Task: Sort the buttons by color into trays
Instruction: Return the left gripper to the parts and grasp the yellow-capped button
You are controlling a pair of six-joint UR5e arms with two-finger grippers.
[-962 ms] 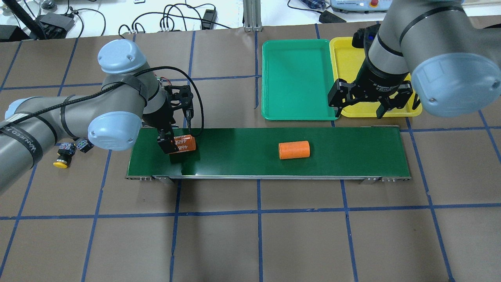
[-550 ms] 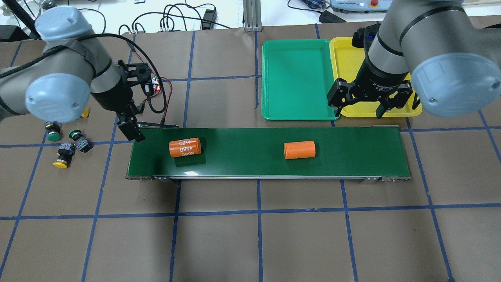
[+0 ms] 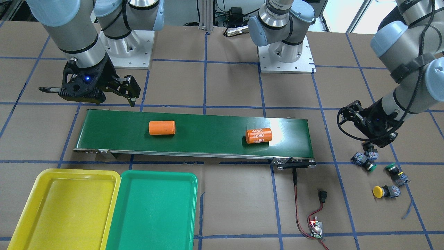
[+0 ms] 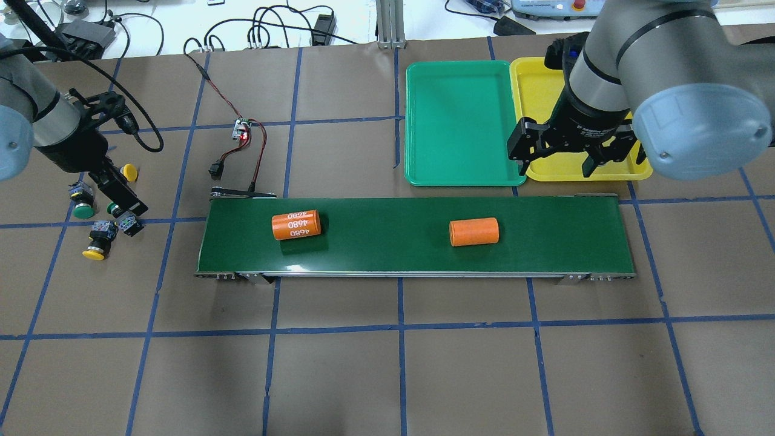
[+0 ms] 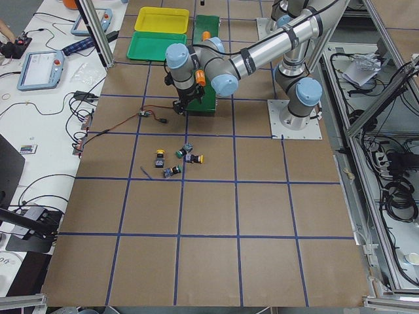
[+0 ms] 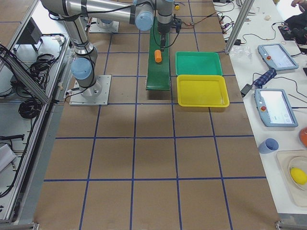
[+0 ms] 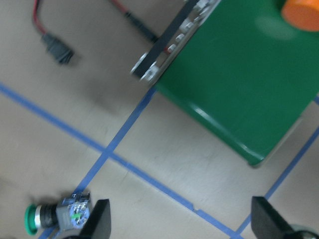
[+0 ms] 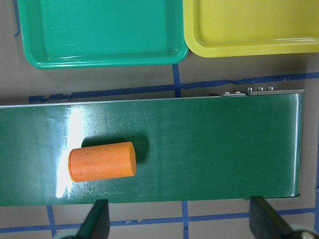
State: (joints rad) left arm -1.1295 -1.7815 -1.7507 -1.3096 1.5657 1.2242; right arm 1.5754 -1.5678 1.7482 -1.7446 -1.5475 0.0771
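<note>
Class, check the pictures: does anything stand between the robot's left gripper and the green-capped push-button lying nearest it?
Nothing visible does. The left gripper hangs open over the brown paper-covered table, and the small green-capped push-button with a black body lies just outside one finger in the wrist view.

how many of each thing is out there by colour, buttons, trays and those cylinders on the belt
yellow buttons: 2
green buttons: 2
orange cylinders: 2
yellow tray: 1
green tray: 1
total: 8
</note>
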